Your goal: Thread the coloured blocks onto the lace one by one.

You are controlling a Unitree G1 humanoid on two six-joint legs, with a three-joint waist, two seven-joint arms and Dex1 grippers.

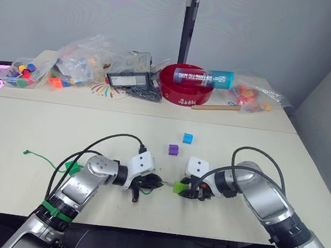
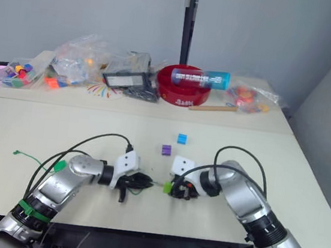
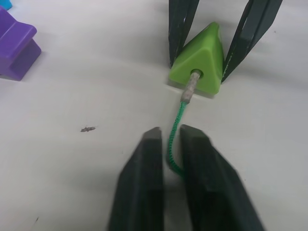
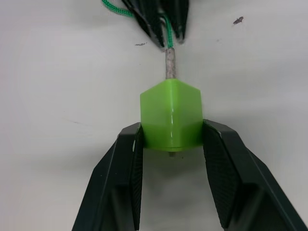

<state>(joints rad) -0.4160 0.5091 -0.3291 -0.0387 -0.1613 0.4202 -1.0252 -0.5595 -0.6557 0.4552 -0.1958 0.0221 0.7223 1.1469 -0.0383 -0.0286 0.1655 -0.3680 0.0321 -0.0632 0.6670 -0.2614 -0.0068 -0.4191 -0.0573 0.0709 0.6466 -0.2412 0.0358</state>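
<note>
Cream table, front edge: right pincer clamps the lime green block; left pincer, directly opposite, is closing on the lace, tan tip entering the hole, axis aligned between them.

The stiff tip of the lace vanishes into the hole of the lime green block, so how far through it reaches is hidden; a speck below the block in the right wrist view may be its end. Behind the block, the cord disappears between the fingers of the left claw. The purple block beside the lime green block is cut off by the picture's edge. Beyond the blocks, the contents of the plastic bags are too small to tell.
</note>
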